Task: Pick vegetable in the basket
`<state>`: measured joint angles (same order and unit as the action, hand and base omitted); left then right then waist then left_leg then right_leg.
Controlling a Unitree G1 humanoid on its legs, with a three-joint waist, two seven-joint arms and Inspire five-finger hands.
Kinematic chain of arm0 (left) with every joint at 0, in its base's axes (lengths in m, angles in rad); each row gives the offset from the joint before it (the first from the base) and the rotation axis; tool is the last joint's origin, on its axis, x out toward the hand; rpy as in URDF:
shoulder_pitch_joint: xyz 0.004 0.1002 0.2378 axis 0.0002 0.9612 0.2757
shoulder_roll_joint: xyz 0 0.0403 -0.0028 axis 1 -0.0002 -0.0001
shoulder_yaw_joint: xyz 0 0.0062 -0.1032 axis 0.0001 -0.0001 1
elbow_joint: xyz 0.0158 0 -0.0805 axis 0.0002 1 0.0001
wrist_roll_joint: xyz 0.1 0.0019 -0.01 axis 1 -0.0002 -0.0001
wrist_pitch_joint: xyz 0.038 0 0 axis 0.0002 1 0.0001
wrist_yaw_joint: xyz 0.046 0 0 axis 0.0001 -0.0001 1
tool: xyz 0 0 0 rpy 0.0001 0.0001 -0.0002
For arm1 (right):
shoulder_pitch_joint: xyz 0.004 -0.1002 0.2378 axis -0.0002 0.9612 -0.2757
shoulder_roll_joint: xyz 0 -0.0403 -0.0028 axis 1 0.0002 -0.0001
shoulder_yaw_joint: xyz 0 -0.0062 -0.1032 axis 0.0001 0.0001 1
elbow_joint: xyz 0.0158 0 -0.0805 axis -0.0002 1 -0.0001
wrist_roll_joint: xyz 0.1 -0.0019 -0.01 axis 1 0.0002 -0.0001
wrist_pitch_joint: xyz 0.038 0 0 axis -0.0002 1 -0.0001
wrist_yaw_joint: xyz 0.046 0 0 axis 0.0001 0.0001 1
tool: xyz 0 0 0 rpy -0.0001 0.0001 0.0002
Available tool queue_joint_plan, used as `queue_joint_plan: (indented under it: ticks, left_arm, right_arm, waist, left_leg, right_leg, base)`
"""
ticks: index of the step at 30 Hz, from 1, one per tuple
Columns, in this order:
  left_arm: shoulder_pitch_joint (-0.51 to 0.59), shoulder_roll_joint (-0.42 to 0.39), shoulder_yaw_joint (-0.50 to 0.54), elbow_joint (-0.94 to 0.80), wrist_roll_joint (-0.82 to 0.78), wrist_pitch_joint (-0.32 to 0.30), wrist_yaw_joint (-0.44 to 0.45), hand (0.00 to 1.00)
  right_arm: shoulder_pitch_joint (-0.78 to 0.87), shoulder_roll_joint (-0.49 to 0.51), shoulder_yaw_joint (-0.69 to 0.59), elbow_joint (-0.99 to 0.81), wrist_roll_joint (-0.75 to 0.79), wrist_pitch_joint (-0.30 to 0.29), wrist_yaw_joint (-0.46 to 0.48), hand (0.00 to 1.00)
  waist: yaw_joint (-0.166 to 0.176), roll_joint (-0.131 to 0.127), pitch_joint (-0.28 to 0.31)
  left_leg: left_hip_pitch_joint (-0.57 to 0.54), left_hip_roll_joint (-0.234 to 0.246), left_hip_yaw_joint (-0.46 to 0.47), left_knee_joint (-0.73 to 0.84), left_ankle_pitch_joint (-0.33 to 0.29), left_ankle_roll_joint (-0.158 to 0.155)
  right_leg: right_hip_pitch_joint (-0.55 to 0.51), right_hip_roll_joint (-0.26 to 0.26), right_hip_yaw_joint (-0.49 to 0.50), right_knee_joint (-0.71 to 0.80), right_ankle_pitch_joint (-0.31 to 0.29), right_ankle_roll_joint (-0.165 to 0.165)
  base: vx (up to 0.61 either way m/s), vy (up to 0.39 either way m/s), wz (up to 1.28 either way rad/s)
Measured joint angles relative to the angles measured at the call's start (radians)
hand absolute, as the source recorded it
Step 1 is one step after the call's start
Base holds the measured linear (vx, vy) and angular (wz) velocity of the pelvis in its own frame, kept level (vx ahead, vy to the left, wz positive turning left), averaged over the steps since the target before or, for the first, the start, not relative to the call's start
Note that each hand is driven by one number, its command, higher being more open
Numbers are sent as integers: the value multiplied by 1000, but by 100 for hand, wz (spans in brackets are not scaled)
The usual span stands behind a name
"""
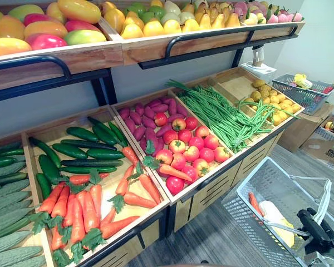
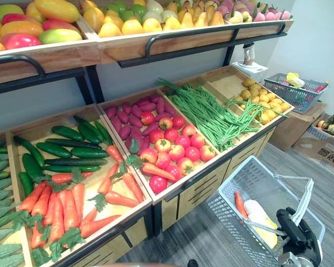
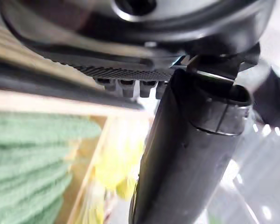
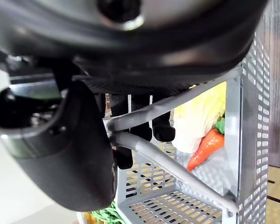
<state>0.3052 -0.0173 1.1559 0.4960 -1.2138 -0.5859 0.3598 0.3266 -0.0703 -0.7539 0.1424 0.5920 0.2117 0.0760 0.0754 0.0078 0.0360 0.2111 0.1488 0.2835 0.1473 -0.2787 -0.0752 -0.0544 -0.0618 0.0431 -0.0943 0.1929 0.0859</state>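
Inside basket (image 1: 242,214), one carrot (image 1: 255,203), one cabbage (image 1: 278,219), right hand (image 1: 317,231) gripping two handles (image 4: 177,171).

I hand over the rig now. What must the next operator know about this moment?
Right hand: shut on the basket handles, holding the basket in front of the stand.
Left hand: beside the stand's wooden edge, state unclear.
Done: one carrot and a pale leafy vegetable lie in the basket.
Left: more vegetables, such as the stand's carrots, are not yet picked.
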Motion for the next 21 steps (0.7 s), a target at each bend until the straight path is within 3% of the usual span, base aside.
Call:
queue_joint_plan:
  ticks: [5,8,11,21]
  left_arm:
    - [-30,-34,-24,201,19,116,58,100]
    - [-46,-48,-104,280,97,187,31,100]
    - [-52,-54,-204,321,190,255,-58,100]
    - [39,-66,-447,393,322,267,-300,100]
  right_arm:
    - [-7,-1,67,52,2,-2,-13,0]
    - [-8,1,114,54,4,-2,-16,0]
    - [-9,3,147,54,31,-2,-26,0]
    - [-49,41,240,117,41,-20,-66,0]
  waist:
    - [0,-17,1]
    - [-1,-20,3]
    - [-5,-26,5]
    - [-6,-20,16]
  left_leg:
    - [4,2,1,-11,7,-11]
    - [7,0,2,-14,9,-14]
    - [7,-2,2,-14,10,-15]
    - [4,-21,-7,-21,11,-17]
  right_leg:
    - [-2,3,1,0,0,0]
    - [-1,2,3,0,0,1]
    - [-1,0,5,0,1,1]
    - [-2,-19,7,-1,6,10]
  base:
    - [0,0,0]
    - [0,0,0]
    - [0,0,0]
    - [-15,16,1]
